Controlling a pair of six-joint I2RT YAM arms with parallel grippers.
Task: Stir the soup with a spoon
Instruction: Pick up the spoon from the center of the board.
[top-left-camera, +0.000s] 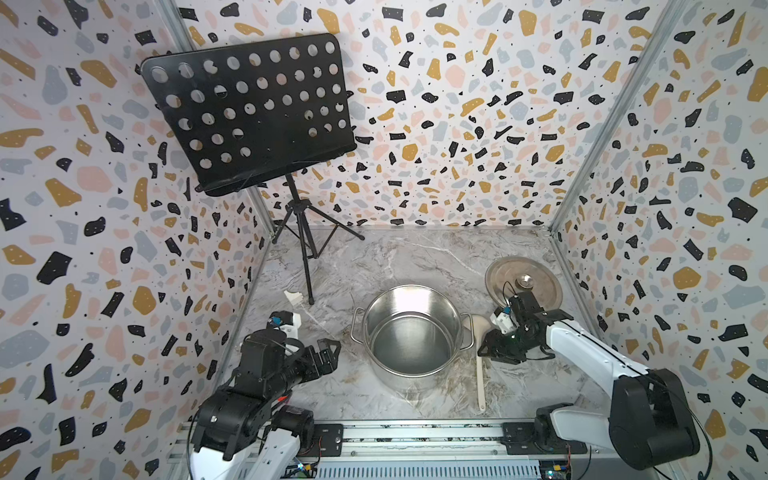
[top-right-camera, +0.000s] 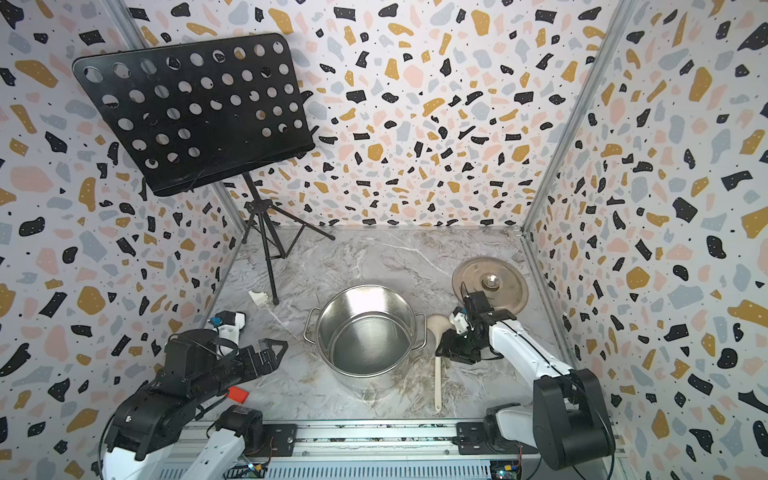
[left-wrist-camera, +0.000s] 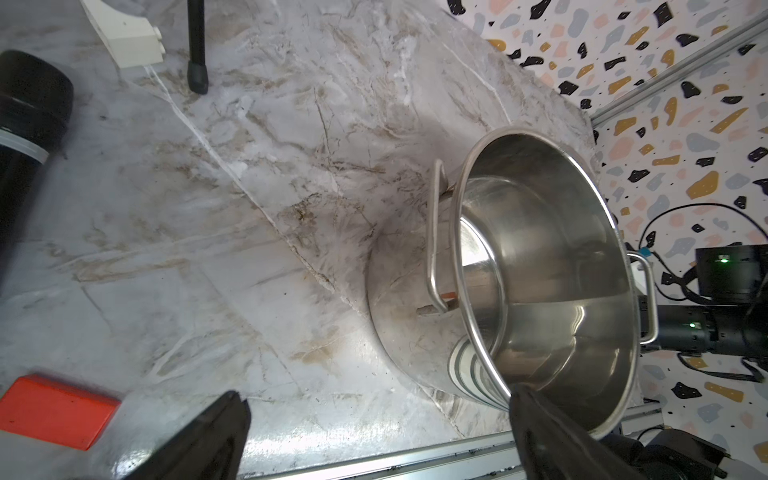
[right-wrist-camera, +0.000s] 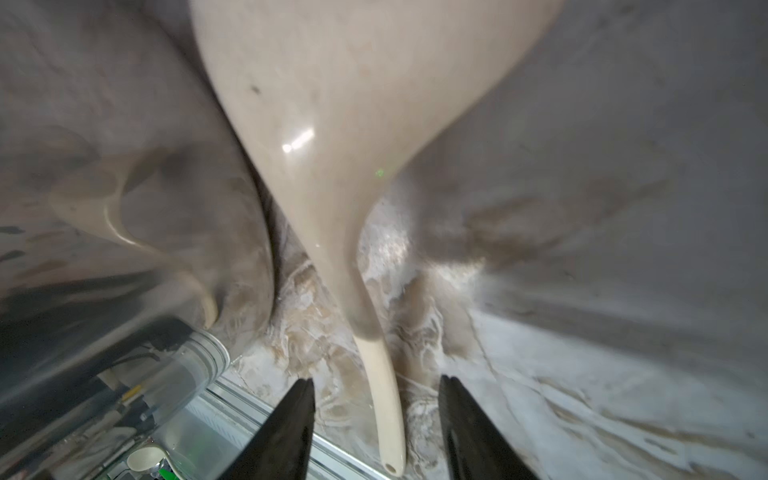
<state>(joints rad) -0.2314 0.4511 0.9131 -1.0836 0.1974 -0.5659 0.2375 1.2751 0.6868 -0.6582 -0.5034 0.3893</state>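
Observation:
The steel pot (top-left-camera: 415, 287) (top-right-camera: 365, 287) stands mid-table in both top views; no soup shows, only its bare shiny inside (left-wrist-camera: 552, 257). The cream spoon (top-left-camera: 480, 380) (top-right-camera: 437, 384) lies flat on the table just right of the pot, bowl away from the front rail. My right gripper (top-left-camera: 482, 351) (top-right-camera: 441, 352) is down over its handle. In the right wrist view the handle (right-wrist-camera: 380, 390) runs between the black fingers of the gripper (right-wrist-camera: 376, 380), with a gap on each side. My left gripper (top-left-camera: 331, 351) (left-wrist-camera: 376, 395) hovers wide open left of the pot, holding nothing.
The flat steel lid (top-left-camera: 505, 272) lies behind the right arm near the right wall. A black music stand (top-left-camera: 249, 112) on a tripod occupies the back left, one foot (top-left-camera: 311, 300) beside a white plastic piece (top-left-camera: 294, 297). An aluminium rail (top-left-camera: 415, 432) borders the front.

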